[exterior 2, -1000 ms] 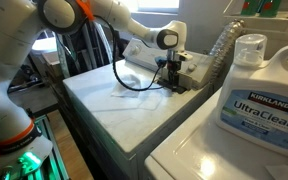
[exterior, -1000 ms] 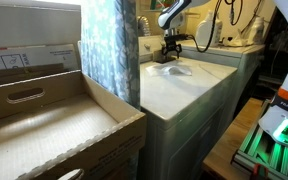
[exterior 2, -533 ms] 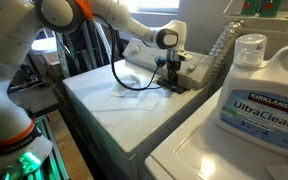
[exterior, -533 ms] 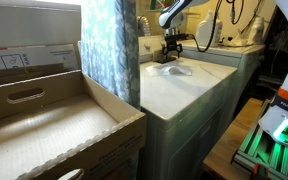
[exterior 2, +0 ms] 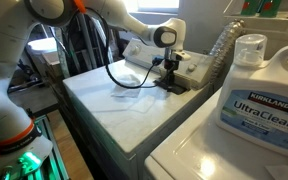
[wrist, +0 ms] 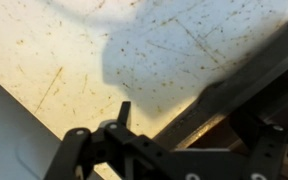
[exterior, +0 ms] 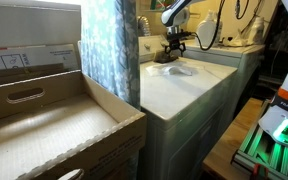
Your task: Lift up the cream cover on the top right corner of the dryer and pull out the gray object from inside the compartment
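My gripper [exterior: 173,46] hangs over the far corner of the white dryer top [exterior: 174,90], fingers pointing down; it also shows in the other exterior view [exterior 2: 170,74]. A dark gray object [exterior 2: 173,86] lies right under the fingers at the compartment, next to the cream cover [exterior 2: 193,66]. In the wrist view a long gray strip [wrist: 219,85] runs diagonally along a dark opening in the speckled cream surface [wrist: 74,50]. One thin black fingertip [wrist: 122,112] shows; the other is lost in shadow. The jaws are open and hold nothing.
A large detergent jug [exterior 2: 259,90] stands on the neighbouring machine, close to the camera. A silvery vent hose [exterior 2: 219,50] stands behind the compartment. A patterned curtain [exterior: 109,50] and cardboard boxes [exterior: 54,120] are beside the dryer. A black cable [exterior 2: 119,78] loops over the dryer top.
My gripper has shifted slightly away from the back corner and a little upward. The dark gray object below it shows more than before.
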Motion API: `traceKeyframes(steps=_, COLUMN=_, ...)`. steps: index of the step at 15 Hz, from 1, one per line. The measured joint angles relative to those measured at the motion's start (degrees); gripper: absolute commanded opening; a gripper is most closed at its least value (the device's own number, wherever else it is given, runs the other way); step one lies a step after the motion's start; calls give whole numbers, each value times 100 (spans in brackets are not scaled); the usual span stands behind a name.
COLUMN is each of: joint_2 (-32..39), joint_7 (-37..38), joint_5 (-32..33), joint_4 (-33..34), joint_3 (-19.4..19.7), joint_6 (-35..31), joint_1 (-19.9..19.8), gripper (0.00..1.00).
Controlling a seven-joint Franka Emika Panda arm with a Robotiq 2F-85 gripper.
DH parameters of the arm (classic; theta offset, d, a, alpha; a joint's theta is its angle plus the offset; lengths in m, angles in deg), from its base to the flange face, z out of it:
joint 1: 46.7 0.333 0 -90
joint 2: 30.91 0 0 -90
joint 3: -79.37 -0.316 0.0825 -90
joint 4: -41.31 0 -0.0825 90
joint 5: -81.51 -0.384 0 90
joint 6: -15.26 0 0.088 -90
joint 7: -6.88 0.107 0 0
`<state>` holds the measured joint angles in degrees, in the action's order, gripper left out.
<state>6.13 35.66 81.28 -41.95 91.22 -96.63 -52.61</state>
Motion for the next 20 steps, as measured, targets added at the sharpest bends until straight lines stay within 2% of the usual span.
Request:
traceKeyframes(steps=12, joint_2=-755, joint_7=379, joint_5=-21, joint_4=-920, joint_3=71, joint_6=-12, joint_1=-9, gripper=100)
traceKeyframes(steps=17, joint_2=-1663, joint_7=160, joint_5=111, joint_4=-1771, joint_3=287, joint_6=1161, joint_1=-106, gripper=100)
traceKeyframes(steps=20, joint_2=-2067, joint_7=105, joint_5=170, joint_4=-2148, joint_3=346, joint_6=1250, joint_1=-192, gripper=100)
